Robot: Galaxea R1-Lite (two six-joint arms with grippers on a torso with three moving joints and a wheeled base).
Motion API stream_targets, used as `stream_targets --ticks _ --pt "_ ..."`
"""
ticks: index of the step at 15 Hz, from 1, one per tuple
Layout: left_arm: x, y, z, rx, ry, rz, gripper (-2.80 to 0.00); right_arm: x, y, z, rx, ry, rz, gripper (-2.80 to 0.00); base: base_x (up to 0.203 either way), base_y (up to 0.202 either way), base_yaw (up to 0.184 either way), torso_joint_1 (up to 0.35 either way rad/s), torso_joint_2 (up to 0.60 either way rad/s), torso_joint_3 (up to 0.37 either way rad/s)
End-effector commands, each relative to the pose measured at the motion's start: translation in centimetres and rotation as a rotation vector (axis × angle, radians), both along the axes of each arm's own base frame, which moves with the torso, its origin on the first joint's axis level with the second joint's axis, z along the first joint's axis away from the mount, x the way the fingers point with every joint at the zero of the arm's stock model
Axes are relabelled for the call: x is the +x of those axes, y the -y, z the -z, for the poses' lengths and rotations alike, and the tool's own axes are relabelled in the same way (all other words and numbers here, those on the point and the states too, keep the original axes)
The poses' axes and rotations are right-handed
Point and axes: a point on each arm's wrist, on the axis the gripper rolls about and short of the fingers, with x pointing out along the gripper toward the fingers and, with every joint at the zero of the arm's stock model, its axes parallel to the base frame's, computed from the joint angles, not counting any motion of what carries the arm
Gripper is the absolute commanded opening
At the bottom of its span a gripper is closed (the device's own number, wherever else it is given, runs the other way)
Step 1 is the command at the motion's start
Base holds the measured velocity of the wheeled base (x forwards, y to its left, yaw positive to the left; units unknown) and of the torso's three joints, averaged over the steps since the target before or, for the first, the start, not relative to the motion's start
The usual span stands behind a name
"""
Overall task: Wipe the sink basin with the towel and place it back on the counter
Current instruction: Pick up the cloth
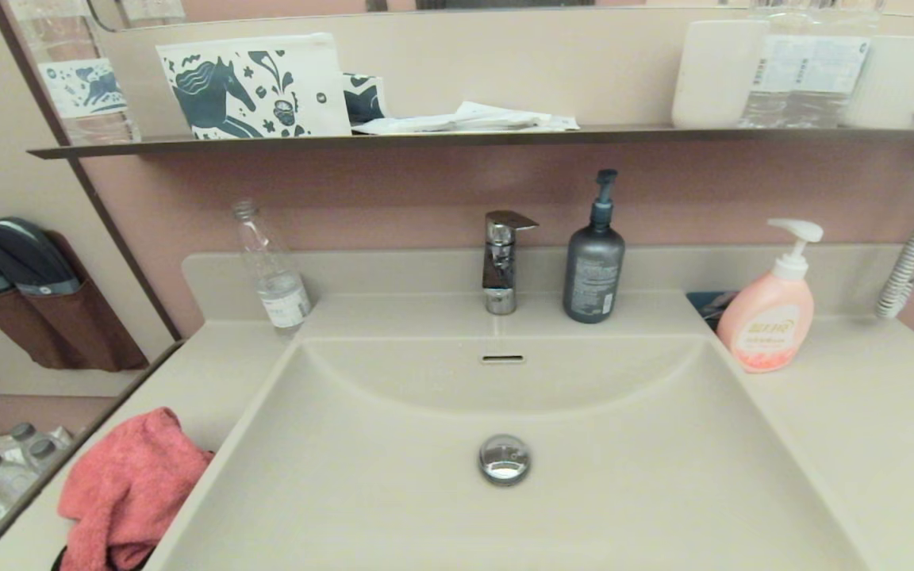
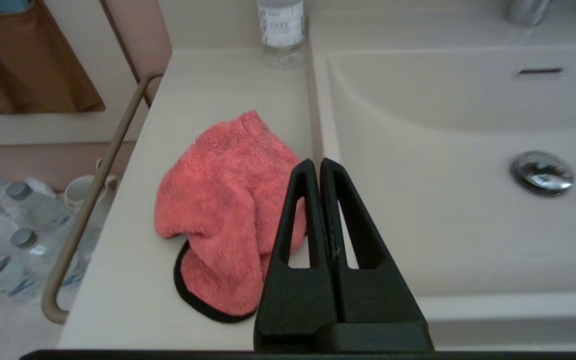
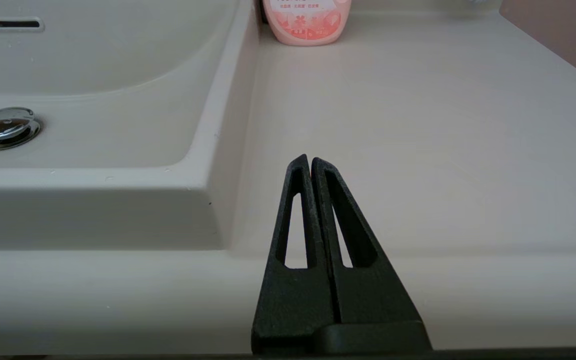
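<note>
The coral-pink towel lies crumpled on the counter at the left of the sink basin, a black hem showing at its near edge. The basin is bare, with its chrome drain plug and overflow slot. My left gripper is shut and empty, raised above the basin's left rim just right of the towel. My right gripper is shut and empty, low over the counter right of the basin. Neither gripper shows in the head view.
A clear bottle stands at the back left, the tap and a dark pump bottle behind the basin, a pink soap pump bottle at the back right. A dark shelf runs above. A rail edges the counter's left side.
</note>
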Motion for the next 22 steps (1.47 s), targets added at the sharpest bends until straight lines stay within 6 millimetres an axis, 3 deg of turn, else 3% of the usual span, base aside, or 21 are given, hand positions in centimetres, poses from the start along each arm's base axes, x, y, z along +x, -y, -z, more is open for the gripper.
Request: stream_targets --ticks 1,5,9,10,18,22 --pt "3.6 -0.1 -1.2 0.028 -0.165 -0.001 -2.80 0.0 0.0 0.0 0.000 0.000 0.000 -2.80 0.000 0.000 0.000 0.000 0.00 0.000" --pt "4.5 -0.2 -0.9 0.162 -0.439 0.009 -2.80 0.0 0.0 0.0 0.000 0.000 0.000 -2.80 0.000 0.000 0.000 0.000 0.00 0.000" --pt "5.5 -0.5 -0.7 0.241 -0.517 -0.043 -2.80 0.0 0.0 0.0 -0.001 0.000 0.000 -2.80 0.000 0.000 0.000 0.000 0.00 0.000" --pt "5.8 -0.6 -0.6 0.251 -0.528 -0.047 0.00 0.0 0.0 0.0 -0.001 0.000 0.000 -2.80 0.000 0.000 0.000 0.000 0.00 0.000" --pt "9.7 -1.4 -0.6 0.294 -0.660 -0.020 0.00 0.0 0.0 0.0 0.000 0.000 0.000 -2.80 0.000 0.000 0.000 0.000 0.00 0.000" --pt "11.4 -2.0 -0.5 0.226 -0.687 0.050 0.00 0.0 0.0 0.0 0.000 0.000 0.000 -2.80 0.000 0.000 0.000 0.000 0.00 0.000"
